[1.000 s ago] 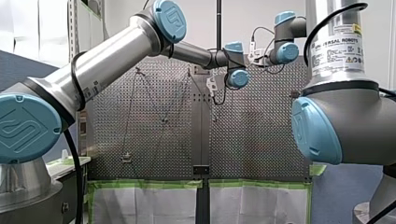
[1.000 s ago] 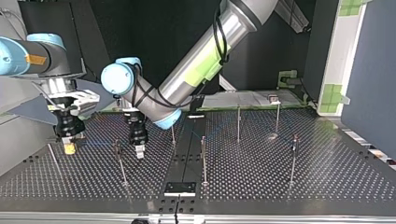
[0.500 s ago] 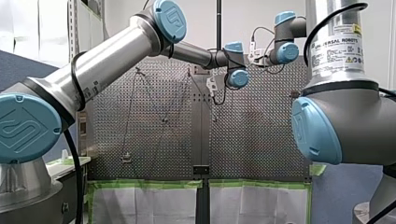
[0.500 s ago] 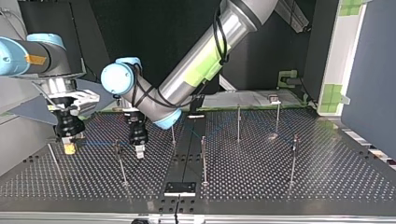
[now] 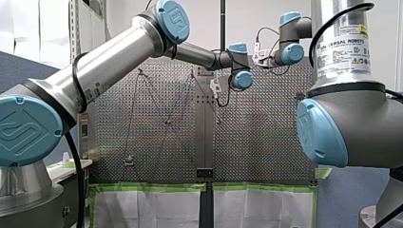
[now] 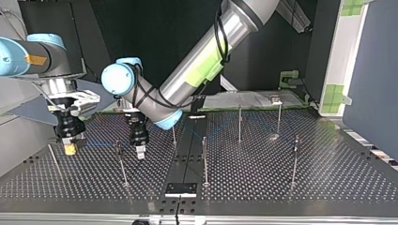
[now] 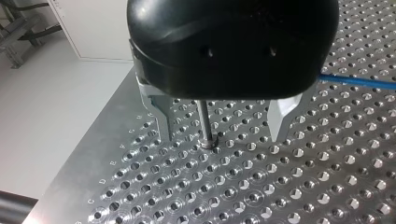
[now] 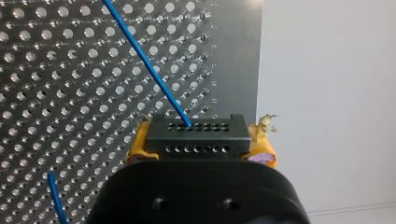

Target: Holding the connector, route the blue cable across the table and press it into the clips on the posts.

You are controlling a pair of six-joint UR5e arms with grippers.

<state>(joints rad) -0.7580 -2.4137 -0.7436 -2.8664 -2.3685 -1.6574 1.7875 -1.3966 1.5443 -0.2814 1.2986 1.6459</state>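
Note:
In the right wrist view my right gripper (image 8: pixel 201 144) is shut on a black connector (image 8: pixel 196 135), yellow pads on both its sides. The blue cable (image 8: pixel 140 51) leaves the connector and runs out over the perforated table. In the top view that gripper (image 6: pixel 70 149) hangs low at the left, and the cable (image 6: pixel 96 142) shows faintly towards a thin post (image 6: pixel 121 164). My left gripper (image 6: pixel 140 152) hangs just beside that post. In the left wrist view it (image 7: pixel 219 137) stands open, a post (image 7: pixel 204 116) rising between its fingers, the cable (image 7: pixel 355 81) off to one side.
More thin posts stand on the table in the top view: one in the middle (image 6: pixel 204 159), three further back (image 6: pixel 240 124) (image 6: pixel 279 117) and one at the right (image 6: pixel 294 159). A small black plate (image 6: pixel 180 189) lies at the near edge. The table's edge runs close beside my right gripper.

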